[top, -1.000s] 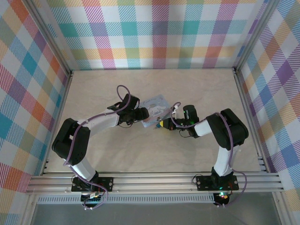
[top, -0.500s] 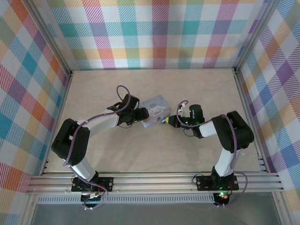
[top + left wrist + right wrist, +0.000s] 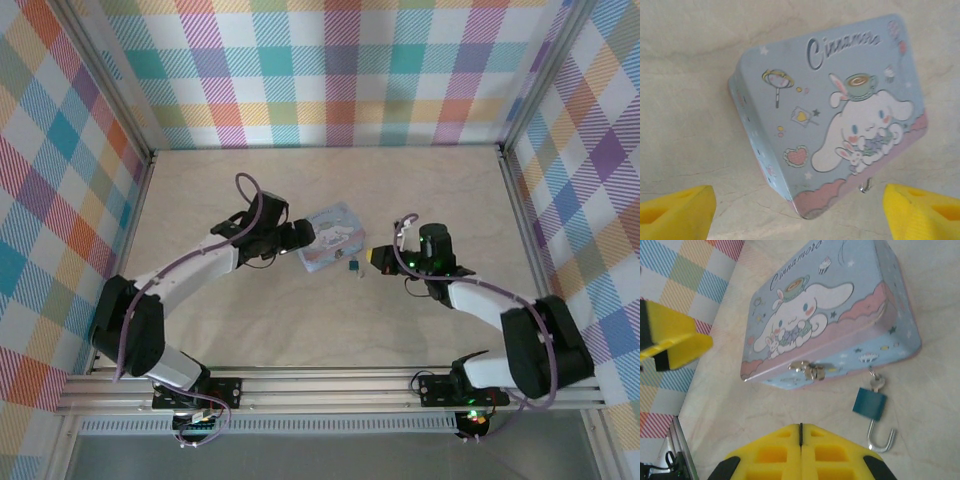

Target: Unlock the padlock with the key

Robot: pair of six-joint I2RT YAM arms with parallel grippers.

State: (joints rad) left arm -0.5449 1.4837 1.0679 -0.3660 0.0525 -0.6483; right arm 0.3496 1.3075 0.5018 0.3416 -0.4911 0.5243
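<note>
Right gripper [image 3: 801, 432]: yellow pads pressed flat together along one seam, nothing between them. It hangs over bare table, near the padlock and clear of it.

Left gripper [image 3: 297, 238]: spread wide. In the left wrist view its fingers [image 3: 680, 212] sit at the two lower corners with the tin [image 3: 840, 115] lying ahead of the gap. No contact with the tin is visible and nothing is held.

Padlock [image 3: 869, 405]: small teal-blue body, lying flat on the table just beside the tin's front wall, to one side of the tin's metal clasp [image 3: 807, 370]. The shackle [image 3: 882, 439] is a steel hook with one end standing free of the body. It points away from the tin, toward the right gripper. The key [image 3: 876, 383] sits at the body's opposite end, its head almost against the tin wall. From above, the padlock lies between the tin and the right gripper.

Tin: pale blue lid with a white cartoon figure, pink band at the rim, lid down.

Surface: the table [image 3: 250, 330] is cream with faint marble veining, matte, no clutter beyond the tin and lock.

Room: walls [image 3: 340, 70] on three sides carry pastel plaid in teal, orange, purple and yellow. Aluminium rails [image 3: 330, 385] run along the near edge, carrying both arm bases.
</note>
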